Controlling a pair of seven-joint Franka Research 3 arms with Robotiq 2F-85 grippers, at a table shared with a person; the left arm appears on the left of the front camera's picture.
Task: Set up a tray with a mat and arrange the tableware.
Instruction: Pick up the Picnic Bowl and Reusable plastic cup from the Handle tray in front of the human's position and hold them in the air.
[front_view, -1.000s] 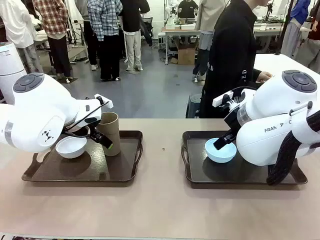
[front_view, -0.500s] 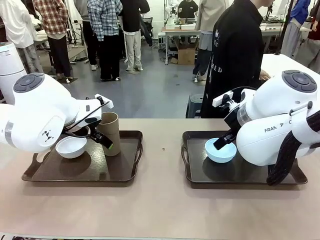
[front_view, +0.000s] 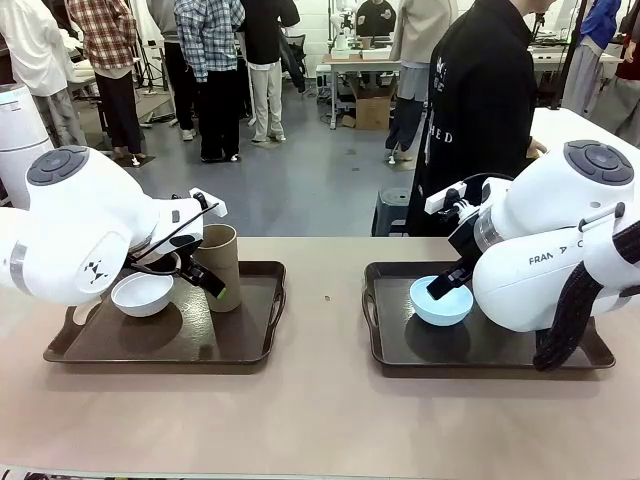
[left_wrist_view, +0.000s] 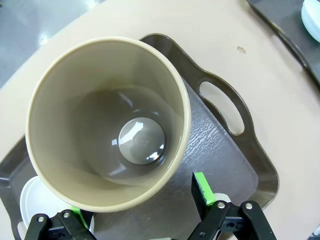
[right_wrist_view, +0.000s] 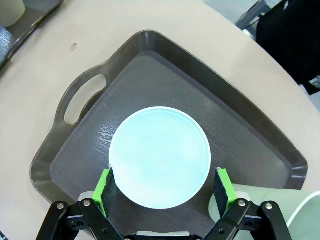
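Left gripper (left_wrist_view: 140, 199) wide open, holding nothing. Tan-brown cup (left_wrist_view: 107, 120) stands upright straight ahead of it, rim between the pads, with white bowl (left_wrist_view: 34, 200) beside one finger. Right gripper (right_wrist_view: 163, 186) wide open, empty, straddling light blue bowl (right_wrist_view: 160, 155). Pale green cup (right_wrist_view: 260, 195) just beside one finger, on same tray (right_wrist_view: 165, 65).

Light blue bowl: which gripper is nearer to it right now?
Right. The right gripper hangs over the light blue bowl, its open fingers flanking the rim. The left gripper is across the table at the tan cup on the other tray.
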